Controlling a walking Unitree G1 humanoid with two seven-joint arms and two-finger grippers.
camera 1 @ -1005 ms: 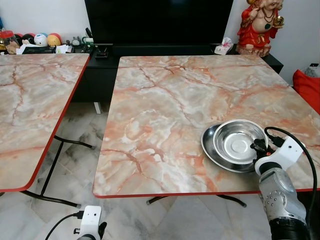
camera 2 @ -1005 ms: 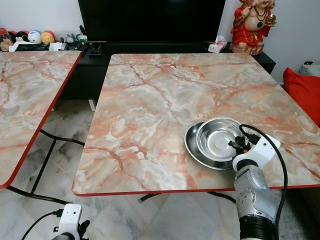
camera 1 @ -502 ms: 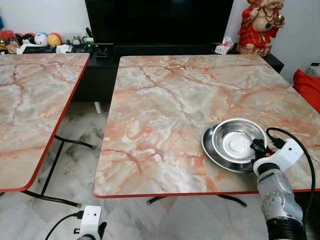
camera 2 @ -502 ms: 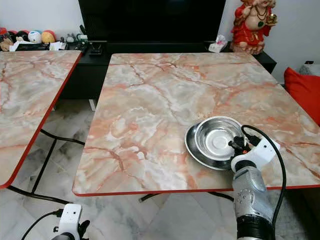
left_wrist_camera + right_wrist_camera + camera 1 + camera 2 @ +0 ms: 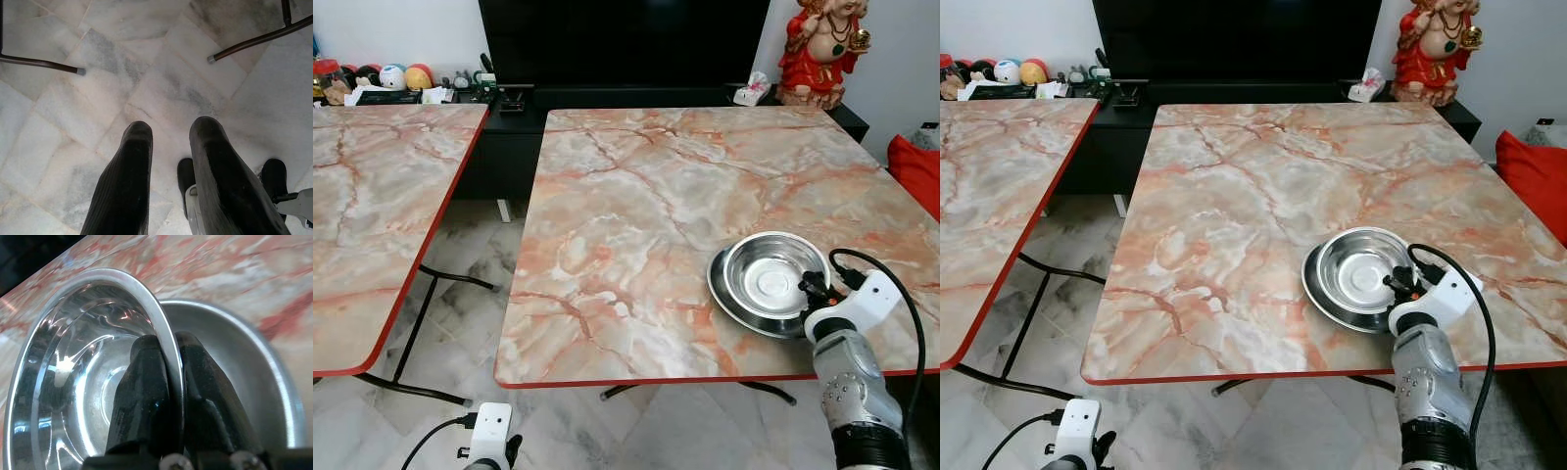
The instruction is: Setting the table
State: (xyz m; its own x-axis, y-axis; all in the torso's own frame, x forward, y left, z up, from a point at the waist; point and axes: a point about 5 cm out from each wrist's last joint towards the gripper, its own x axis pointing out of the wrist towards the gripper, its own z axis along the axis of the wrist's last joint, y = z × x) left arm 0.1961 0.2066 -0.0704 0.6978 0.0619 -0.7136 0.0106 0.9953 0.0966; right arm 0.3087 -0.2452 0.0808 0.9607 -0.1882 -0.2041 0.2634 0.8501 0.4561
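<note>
A shiny steel bowl (image 5: 766, 279) rests tilted inside a shallow steel plate (image 5: 724, 299) near the front right corner of the marble table (image 5: 636, 196). My right gripper (image 5: 808, 287) is at the bowl's right rim. In the right wrist view the gripper (image 5: 168, 345) is shut on the rim, one finger inside the bowl (image 5: 73, 382) and one outside, with the plate (image 5: 244, 362) beneath. My left arm hangs idle low by the floor; its gripper (image 5: 168, 132) points at the tiles with the fingers apart.
A second marble table (image 5: 372, 196) stands to the left across a gap of tiled floor (image 5: 470, 313). Behind are a black TV cabinet (image 5: 509, 147), a red statue (image 5: 818, 49) and small toys. A red cushion (image 5: 915, 171) lies at the right.
The bowl has shifted slightly left on the plate, moved by my right gripper. The left arm has not moved.
</note>
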